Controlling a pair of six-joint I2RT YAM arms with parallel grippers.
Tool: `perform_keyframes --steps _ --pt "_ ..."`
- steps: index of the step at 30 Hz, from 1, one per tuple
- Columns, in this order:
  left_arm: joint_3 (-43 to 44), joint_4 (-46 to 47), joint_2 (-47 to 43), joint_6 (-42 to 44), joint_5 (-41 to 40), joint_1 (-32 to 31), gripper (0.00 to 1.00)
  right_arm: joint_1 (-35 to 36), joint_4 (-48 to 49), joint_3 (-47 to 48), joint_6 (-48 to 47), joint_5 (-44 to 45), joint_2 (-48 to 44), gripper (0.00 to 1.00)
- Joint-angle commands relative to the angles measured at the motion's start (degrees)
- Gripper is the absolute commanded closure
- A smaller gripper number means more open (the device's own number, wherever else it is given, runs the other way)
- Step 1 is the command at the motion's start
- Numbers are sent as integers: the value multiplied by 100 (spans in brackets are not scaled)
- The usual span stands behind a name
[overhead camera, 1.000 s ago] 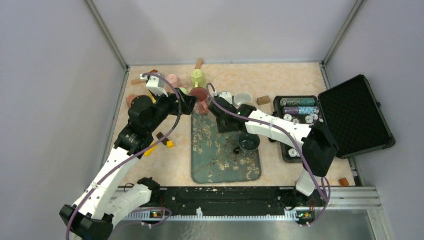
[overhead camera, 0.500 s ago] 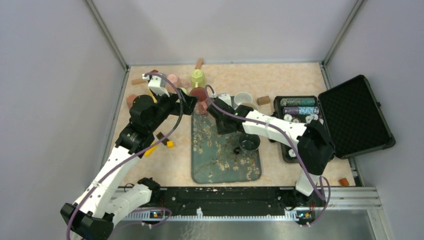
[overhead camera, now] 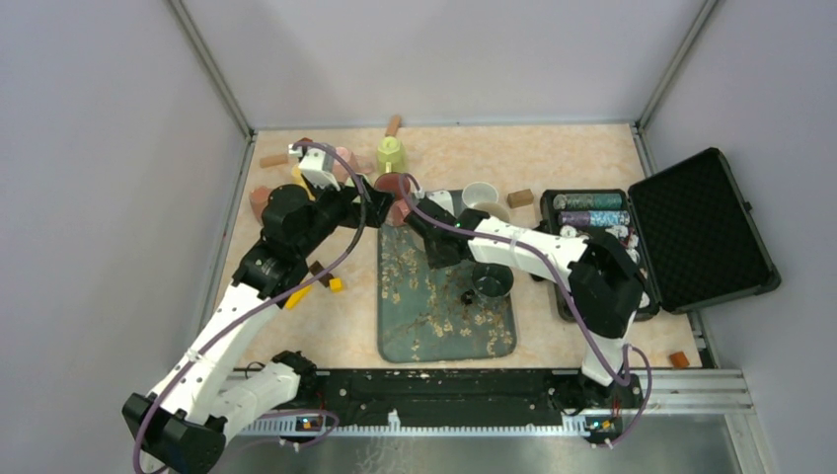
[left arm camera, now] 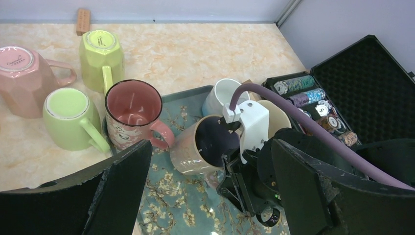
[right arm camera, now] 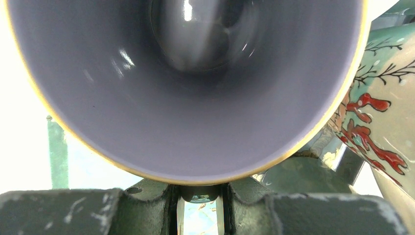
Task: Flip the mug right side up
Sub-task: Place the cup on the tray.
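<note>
The mug (left arm camera: 195, 147) is tan-pink outside and dark purple inside. It lies tilted on its side over the far end of the floral tray (left arm camera: 166, 210), its mouth turned up toward the left wrist camera. My right gripper (left arm camera: 240, 161) is shut on it at the rim side, and the dark inside of the mug (right arm camera: 186, 83) fills the right wrist view above the closed fingers (right arm camera: 147, 210). My left gripper (left arm camera: 210, 196) is open and empty, and it hovers higher than the mug and set back from it. In the top view the mug (overhead camera: 402, 211) sits between the two grippers.
An upright red-pink mug (left arm camera: 132, 112) and a green mug (left arm camera: 68, 117) stand just left of the held mug. A pink mug (left arm camera: 19, 78) and a yellow-green mug (left arm camera: 100, 56) stand upside down behind. White (left arm camera: 220, 95) and cream (left arm camera: 281, 115) mugs, a dark mug (overhead camera: 492, 280) and an open chip case (overhead camera: 691, 227) are to the right.
My right gripper has moved down a little with the mug. My left gripper has barely moved.
</note>
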Motion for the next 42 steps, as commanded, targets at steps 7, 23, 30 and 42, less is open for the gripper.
perform_keyframes --steps 7,23,30,42 --pt "48 306 148 57 215 19 2 -195 558 426 13 16 3 100" --pt "76 238 273 92 317 74 2 -395 575 550 -55 -173 289 100" --pt "21 229 227 106 324 80 2 -550 574 576 -60 -166 394 100" --pt "-45 216 131 128 315 82 2 -790 -19 1779 -447 -40 1254 100"
